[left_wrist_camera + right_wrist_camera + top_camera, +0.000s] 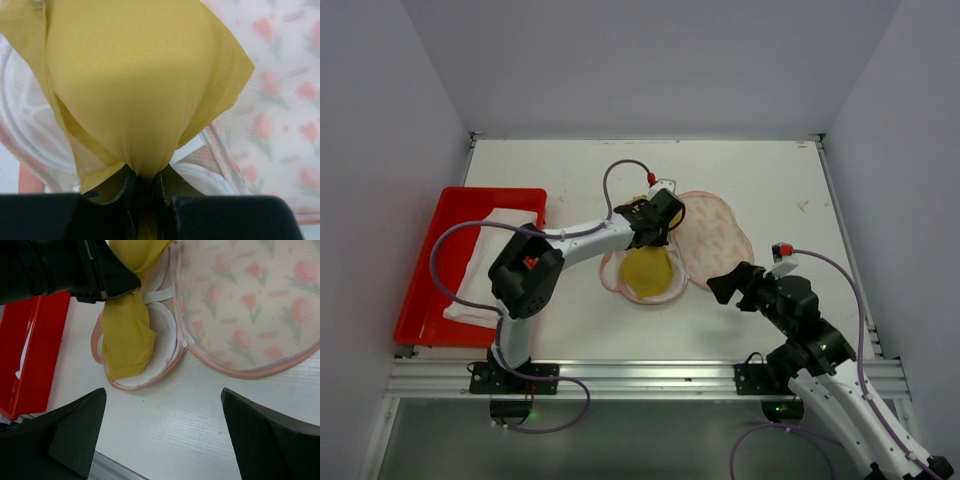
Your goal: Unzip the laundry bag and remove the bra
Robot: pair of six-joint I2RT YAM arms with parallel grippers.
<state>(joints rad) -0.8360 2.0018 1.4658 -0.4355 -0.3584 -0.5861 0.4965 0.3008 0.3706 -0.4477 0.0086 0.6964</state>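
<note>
The laundry bag (720,235) lies unzipped in the middle of the table, its printed pink lid (250,305) flipped over to the right. The mustard-yellow bra (648,272) sits in the bag's lower white-lined half. My left gripper (660,215) reaches over the bag from the left. In the left wrist view it (146,177) is shut on a bunched fold of the bra (140,85), with the printed mesh (280,100) behind. My right gripper (163,392) hovers open over bare table, just in front of the bag, with nothing between its fingers (75,430). The bra (125,340) shows beyond it.
A red tray (490,193) holding a white cloth (490,260) stands at the left of the table. An aluminium rail (640,375) runs along the near edge. White walls enclose the table on three sides.
</note>
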